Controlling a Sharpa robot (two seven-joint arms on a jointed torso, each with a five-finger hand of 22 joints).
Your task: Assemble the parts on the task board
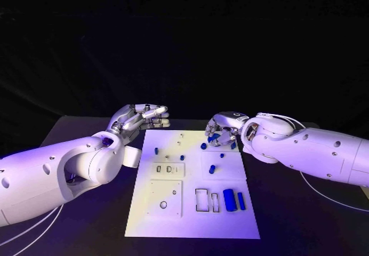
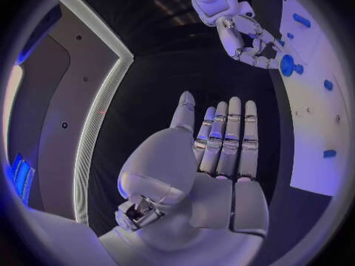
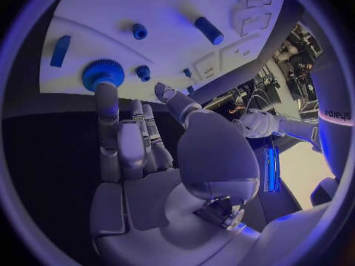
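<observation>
The right hand (image 1: 221, 132) is seen at the far edge of the task board (image 1: 192, 224), toward its right corner, with a fingertip (image 3: 104, 88) laid against a blue toothed gear (image 3: 103, 73); whether the gear is actually pinched or only touched cannot be told, since the thumb side is not clearly seen closing on it. The left hand (image 2: 218, 153) is held off the board beside its far left corner, fingers straight and close together, with nothing in it. A slip is judged the chief risk: if the gear is pressed from one side only, it could be pushed along the plate or tipped off its seat, and the small blue pegs (image 3: 139, 31) standing just beside it could be knocked by the neighbouring fingers. Misalignment is a second risk, as the gear's bore is hidden under the hand in the head view. As for holders, the rectangular recesses (image 1: 201, 199) near the board's near right area are seen, with a blue cylinder (image 1: 228, 199) and a blue bar (image 1: 240, 200) lying beside them; the small slots (image 1: 165, 169) in the middle of the board appear unfilled.
</observation>
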